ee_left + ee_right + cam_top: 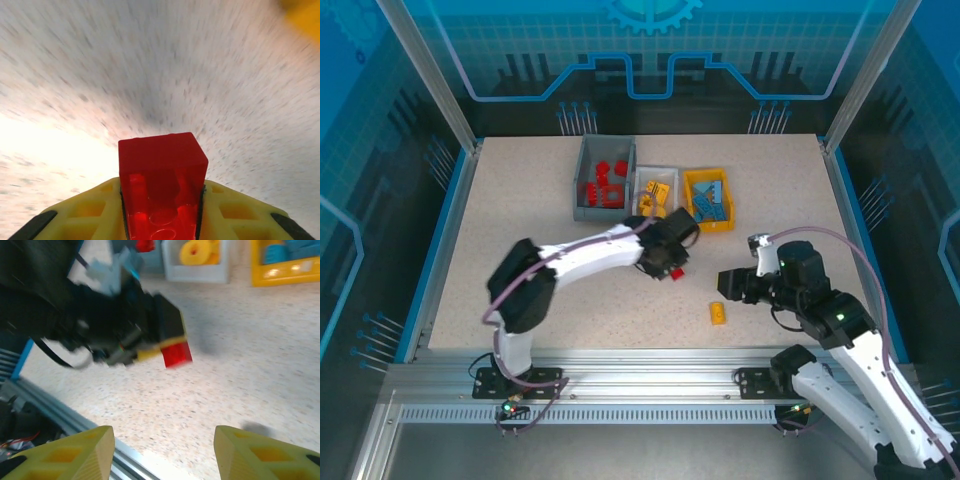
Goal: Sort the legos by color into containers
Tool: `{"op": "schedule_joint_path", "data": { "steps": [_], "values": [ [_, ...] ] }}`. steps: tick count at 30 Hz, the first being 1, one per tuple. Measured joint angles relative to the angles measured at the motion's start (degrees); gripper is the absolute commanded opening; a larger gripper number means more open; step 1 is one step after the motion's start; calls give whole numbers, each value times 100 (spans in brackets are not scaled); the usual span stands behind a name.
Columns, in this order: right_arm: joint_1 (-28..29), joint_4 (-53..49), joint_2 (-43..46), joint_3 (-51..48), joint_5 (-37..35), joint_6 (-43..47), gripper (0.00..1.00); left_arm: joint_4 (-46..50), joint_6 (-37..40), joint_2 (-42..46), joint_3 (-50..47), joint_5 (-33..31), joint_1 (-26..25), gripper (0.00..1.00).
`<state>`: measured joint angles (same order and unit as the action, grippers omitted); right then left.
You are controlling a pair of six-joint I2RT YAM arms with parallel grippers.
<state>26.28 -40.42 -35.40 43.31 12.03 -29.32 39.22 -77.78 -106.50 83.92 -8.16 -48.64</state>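
1. A speckled tabletop (pixel 520 220) lies inside a blue-lit enclosure (pixel 650 60).
2. My left claw (pixel 672 268) is clamped on a red brick (pixel 162 170) near the table's centre, seemingly clear of the surface.
3. I should carry it toward eleven o'clock, clear the rim of the grey bin (pixel 582 180) holding the other reds, then release low.
4. My right claw (pixel 162 445) stands apart and empty, with a yellow brick (pixel 717 313) at its six o'clock.

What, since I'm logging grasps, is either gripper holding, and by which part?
Left gripper clamps a red lego by its opposite sides; right gripper is open, holding nothing.
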Motion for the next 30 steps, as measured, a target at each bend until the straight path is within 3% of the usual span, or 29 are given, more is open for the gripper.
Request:
{"op": "schedule_joint_path", "data": {
  "steps": [5,10,15,21,26,30],
  "values": [
    [946,1104,-494,-223,-15,13,59,127,970,1320,-457,-258,1137,32],
    [2271,2406,-1692,-63,-994,232,63,144,2332,1373,-240,-229,2479,34],
    [2734,3285,-3442,896,-2103,507,63,249,3598,127,1213,203,3241,34],
    [2767,3646,-5184,2822,-3069,695,64,376,4441,-1690,3250,669,3641,35],
    [2723,3539,-6043,3939,-3421,686,64,535,4719,-2850,4607,887,3703,37],
    [2653,3381,-6253,4124,-3445,623,64,518,4798,-3274,4854,1016,3703,39]
  ]
}}
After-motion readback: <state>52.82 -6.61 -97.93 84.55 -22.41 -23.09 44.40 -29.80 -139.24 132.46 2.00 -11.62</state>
